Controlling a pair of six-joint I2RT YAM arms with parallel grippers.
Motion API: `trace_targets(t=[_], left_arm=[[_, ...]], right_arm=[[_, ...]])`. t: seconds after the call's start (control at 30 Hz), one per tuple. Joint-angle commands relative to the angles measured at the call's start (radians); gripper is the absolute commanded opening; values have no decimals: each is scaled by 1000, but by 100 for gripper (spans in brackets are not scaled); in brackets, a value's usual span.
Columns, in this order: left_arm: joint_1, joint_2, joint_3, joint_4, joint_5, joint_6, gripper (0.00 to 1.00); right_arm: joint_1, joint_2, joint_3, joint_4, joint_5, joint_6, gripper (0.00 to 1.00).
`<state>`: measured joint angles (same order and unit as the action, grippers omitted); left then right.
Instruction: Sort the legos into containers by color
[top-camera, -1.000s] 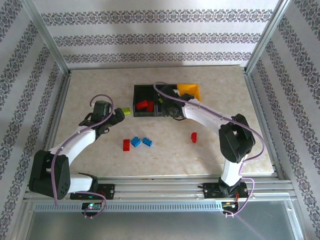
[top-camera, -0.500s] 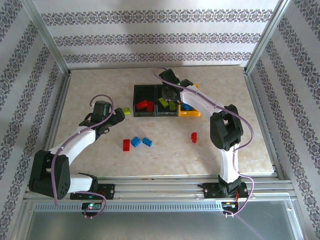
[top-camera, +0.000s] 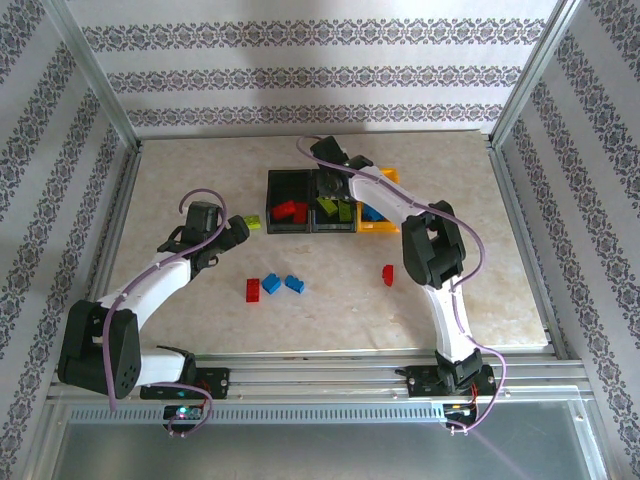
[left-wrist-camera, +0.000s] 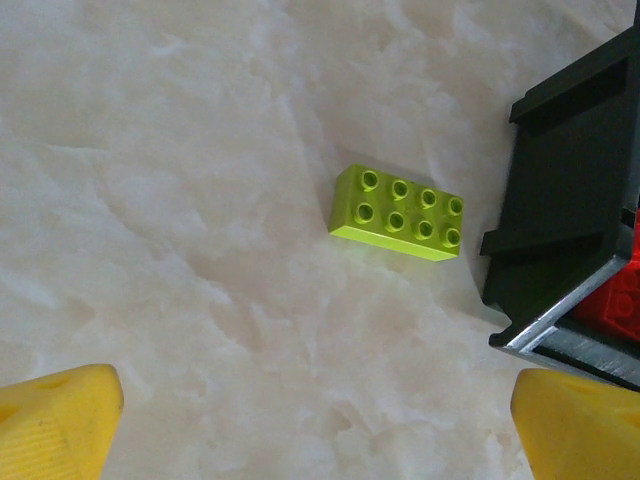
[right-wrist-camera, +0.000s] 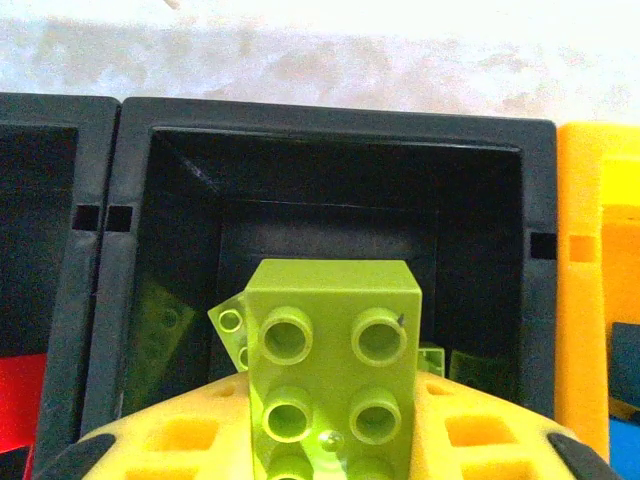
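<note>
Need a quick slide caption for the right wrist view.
Right hand holds a lime green lego above the middle black container.

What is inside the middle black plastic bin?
Lime green studded plastic bricks lie in the bin. The right end effector and the lime brick it holds cover part of the floor.

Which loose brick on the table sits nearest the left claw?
The lime green brick beside the black bin, ahead of the open left claw; the red bricks and blue bricks lie farther off.
</note>
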<state>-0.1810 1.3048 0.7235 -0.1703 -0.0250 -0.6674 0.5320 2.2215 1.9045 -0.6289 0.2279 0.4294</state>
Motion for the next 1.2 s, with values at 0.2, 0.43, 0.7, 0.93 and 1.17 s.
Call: trace_targets(t=[0.2,0.43,0.7,0.93,1.17], left_arm=[[13,21,7,23,20,-3,100],[13,23,8,20,20,3,100],[14,28,19,14,26,17,100],[14,50,41,2,31,37,100],[15,114,97,0,69,64,98]], right_arm=[[-12,44,36,-25,14,-27,34],[-12,49,36,-31,27,-35,42],[-10,4,9,-25,37,-33,51],[9,-82,-51,-9,58,-31,62],[39,-209,-161,1,93,-2,98]])
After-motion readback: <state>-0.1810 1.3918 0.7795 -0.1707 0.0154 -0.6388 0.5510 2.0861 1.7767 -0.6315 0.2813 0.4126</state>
